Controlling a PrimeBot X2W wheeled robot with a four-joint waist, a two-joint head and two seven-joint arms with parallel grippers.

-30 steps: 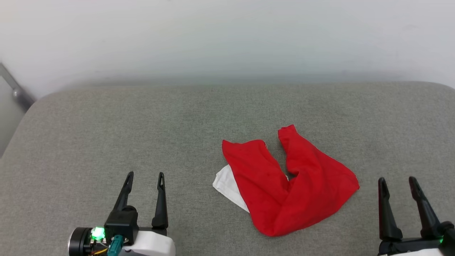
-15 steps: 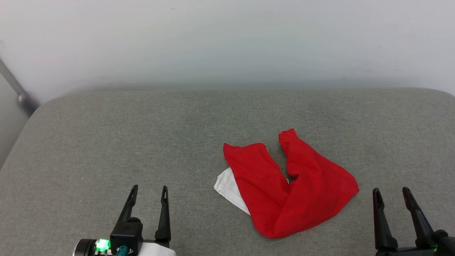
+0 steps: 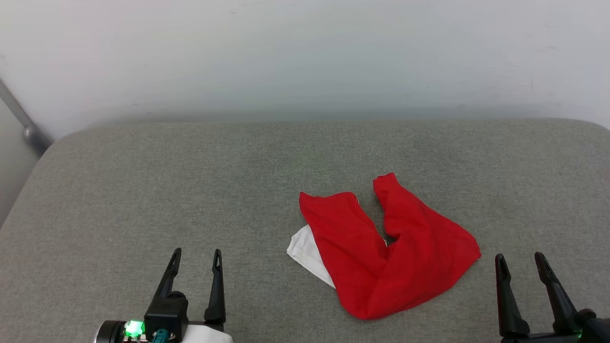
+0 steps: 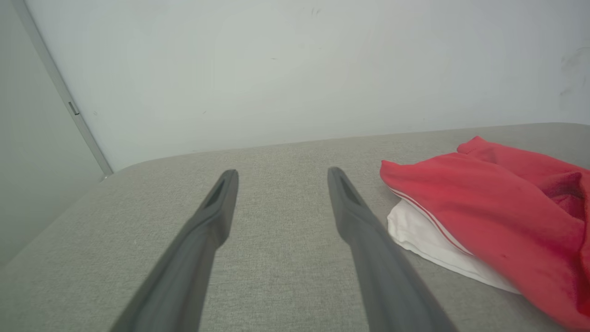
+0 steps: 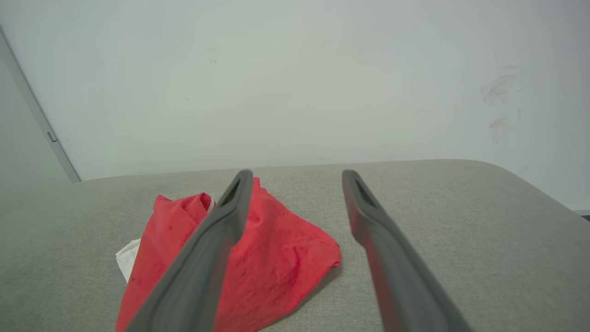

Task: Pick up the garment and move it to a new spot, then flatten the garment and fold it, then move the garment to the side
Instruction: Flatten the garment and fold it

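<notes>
The garment (image 3: 388, 247) lies crumpled on the grey cushioned surface, red with a white sleeve poking out at its left. It also appears in the left wrist view as the garment (image 4: 484, 212) at the right, and in the right wrist view as the garment (image 5: 276, 263) at the lower left. My left gripper (image 3: 197, 254) stands open at the lower left, well left of the cloth, nothing between its fingers. My right gripper (image 3: 519, 259) stands open at the lower right, just right of the cloth's red corner, holding nothing.
The grey cushioned surface (image 3: 167, 190) stretches wide to the left and behind the cloth. A pale wall (image 3: 305, 57) rises behind its far edge. A grey metal bar (image 3: 21, 119) slants at the far left.
Both grippers sit lower in the head view than a second ago, and the cloth and far edge also shifted down slightly, so the camera moved. The garment keeps its shape.
</notes>
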